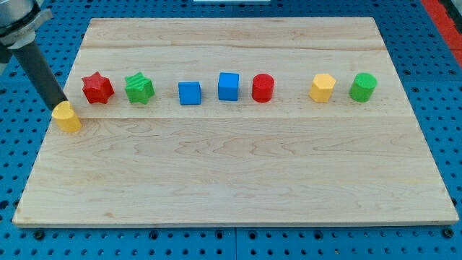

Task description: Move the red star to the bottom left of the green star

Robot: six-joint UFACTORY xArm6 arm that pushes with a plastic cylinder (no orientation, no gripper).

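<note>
The red star (97, 88) lies near the board's left edge, to the left of the green star (139, 88), with a clear gap between them. My tip (60, 105) comes down from the view's top left and ends at the upper edge of a yellow block (68, 118), to the left of and slightly below the red star.
To the right of the stars, in a row, stand a blue cube (190, 93), a second blue cube (228, 86), a red cylinder (263, 88), a yellow block (323, 87) and a green cylinder (363, 87). The wooden board (231, 180) rests on a blue perforated table.
</note>
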